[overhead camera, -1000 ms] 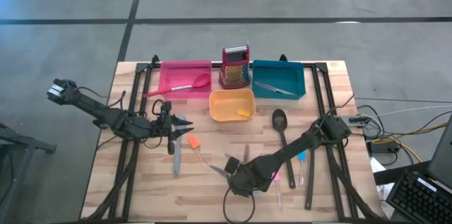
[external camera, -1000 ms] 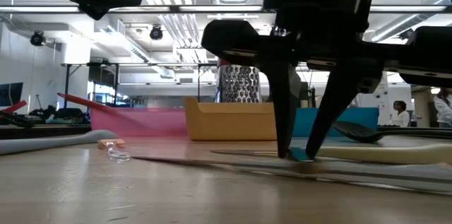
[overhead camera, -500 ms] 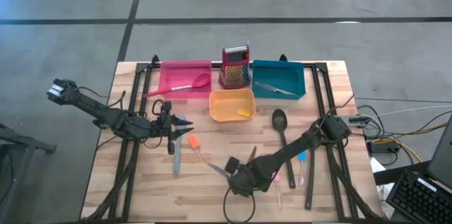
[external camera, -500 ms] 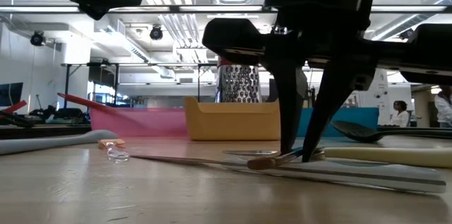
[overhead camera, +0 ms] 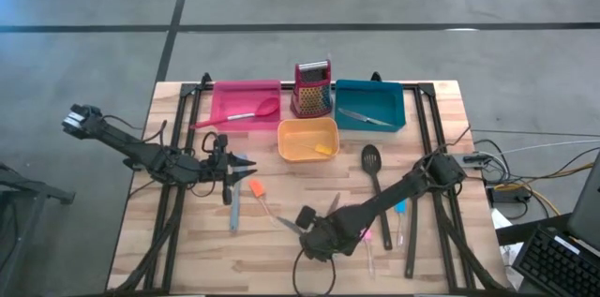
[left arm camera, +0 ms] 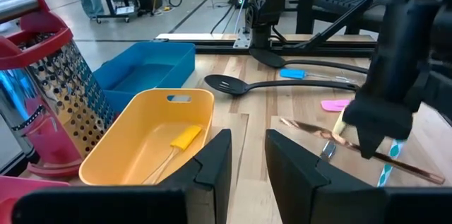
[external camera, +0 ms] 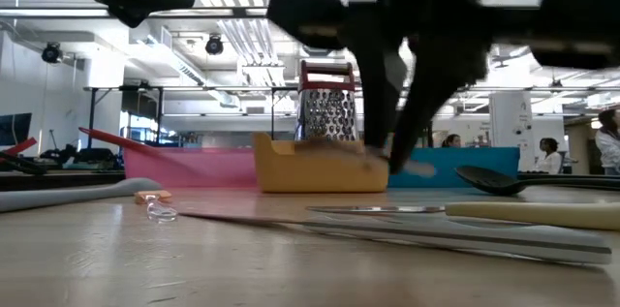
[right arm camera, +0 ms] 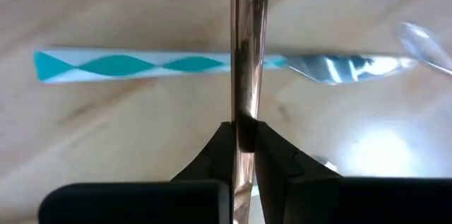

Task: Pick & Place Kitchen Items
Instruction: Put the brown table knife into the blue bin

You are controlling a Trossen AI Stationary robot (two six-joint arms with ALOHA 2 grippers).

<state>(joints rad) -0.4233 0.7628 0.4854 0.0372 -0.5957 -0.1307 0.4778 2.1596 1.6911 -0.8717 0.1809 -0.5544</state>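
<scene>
The right gripper (overhead camera: pixel 317 237) sits low over the near-middle of the table (overhead camera: pixel 187 250), its two dark fingers (right arm camera: pixel 224 155) pinched narrow on a slim copper-coloured utensil (right arm camera: pixel 248 61) — the shaft runs straight out from between the pads, and in the low view the piece (external camera: pixel 339 152) hangs clear of the wood in the closed jaws. Directly under it on the boards lies a knife with a teal-and-white patterned handle (right arm camera: pixel 134 64), crossing beneath the held shaft and apart from it. Just beside the gripper, toward the right edge, lie a short pink piece (overhead camera: pixel 383 237) and a short blue piece (overhead camera: pixel 400 207), and a black slotted spoon (overhead camera: pixel 372 173) stretches away from there toward the trays. To the left, the left gripper (overhead camera: pixel 246 174) hangs above the table near an orange piece (overhead camera: pixel 255 187) and a grey utensil (overhead camera: pixel 234 213); its fingers (left arm camera: pixel 212 160) stand narrowly apart with nothing between them. Farther back, the orange tray (overhead camera: pixel 291 152) holds a small yellow piece (overhead camera: pixel 324 150). Behind it stands the red box grater (overhead camera: pixel 313 89), between the pink tray (overhead camera: pixel 225 100), which carries a red spoon (overhead camera: pixel 253 112), and the teal tray (overhead camera: pixel 394 100), which holds a metal knife (overhead camera: pixel 366 118).
</scene>
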